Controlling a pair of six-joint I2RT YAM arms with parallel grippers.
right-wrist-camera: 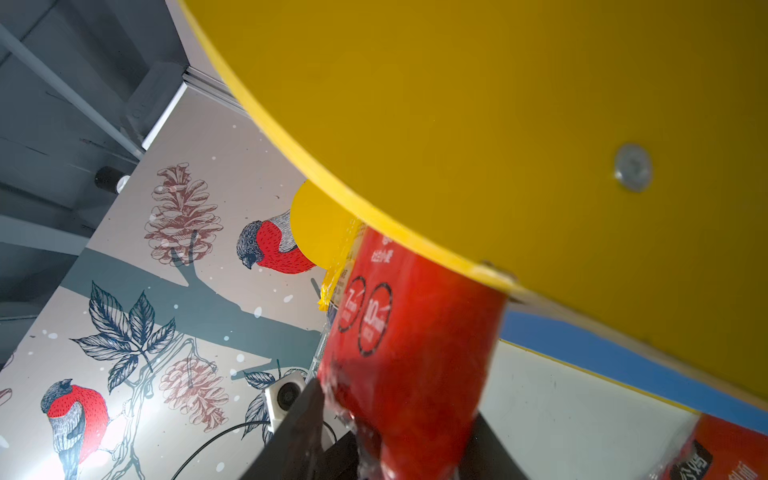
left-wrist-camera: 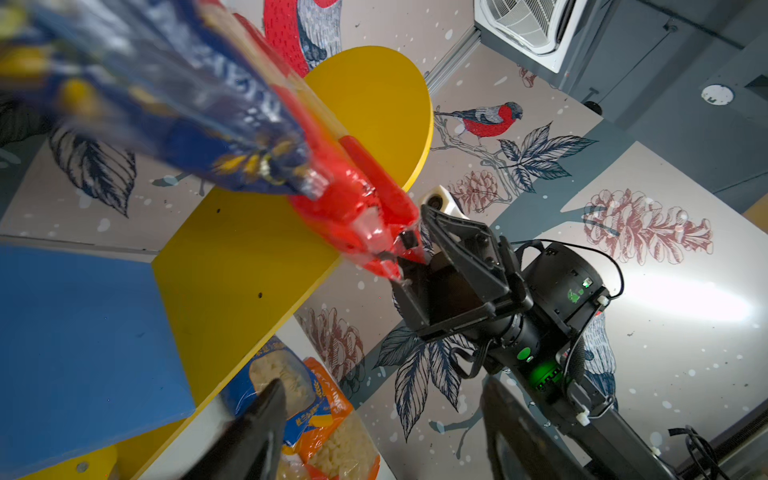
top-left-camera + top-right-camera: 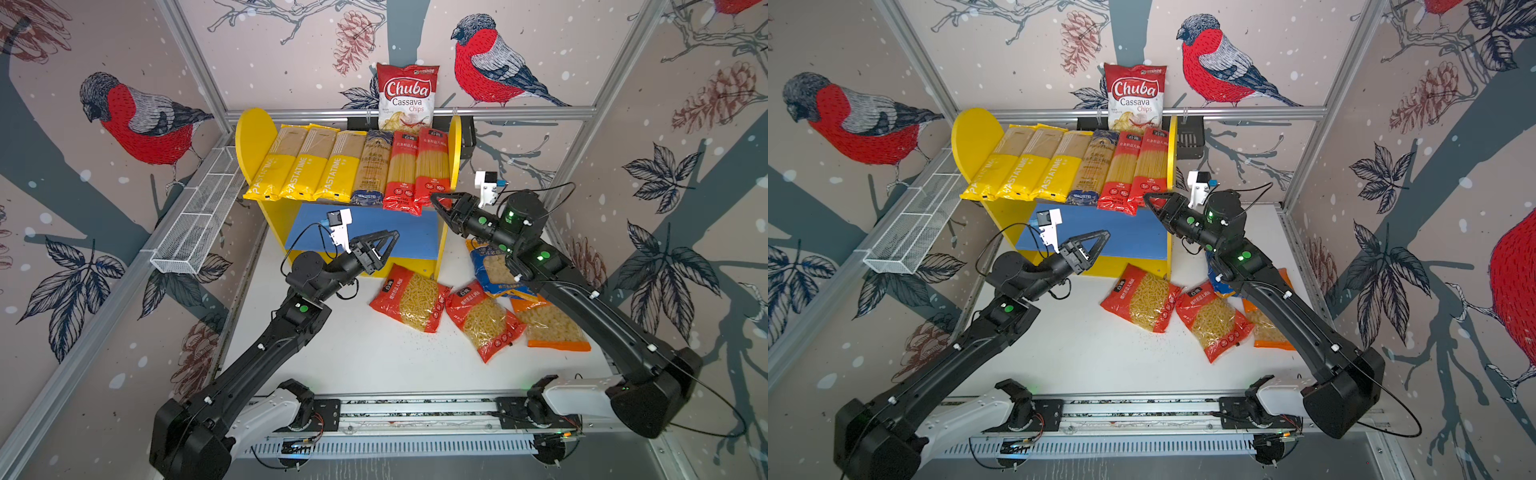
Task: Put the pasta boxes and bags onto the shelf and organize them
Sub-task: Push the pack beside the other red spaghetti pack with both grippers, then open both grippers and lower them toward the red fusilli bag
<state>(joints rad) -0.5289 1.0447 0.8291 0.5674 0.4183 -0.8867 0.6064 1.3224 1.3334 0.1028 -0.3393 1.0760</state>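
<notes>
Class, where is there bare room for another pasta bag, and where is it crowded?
Free: the blue lower board between yellow side panels; white tabletop left of the short red bags. Crowded: above, six long packs edge to edge.

**Left arm** (image 3: 249,361), **right arm** (image 3: 602,320): matte black, boxy links with small white studs (image 3: 260,345) along the edges.
**Left gripper** (image 3: 390,241), **right gripper** (image 3: 436,201): black. The fingers (image 2: 465,249) are open triangular frames tapering to a point.
**Camera** (image 3: 340,226): one per arm, just behind the fingers. White housing, black lens, blue plug.
**Cable** (image 3: 291,247): thin and black, looping from each camera back along the arm.
**Lights** (image 3: 304,308): round green dots on the joints behind the fingers. The right arm's cylindrical joint (image 3: 519,212) has a green-lit panel.
**Shoulder shells** (image 3: 266,415): white, farthest from the fingers, on black plates.
**Rail** (image 3: 415,409): silver, shared by both arms, with thin red wires at the plates.
</notes>
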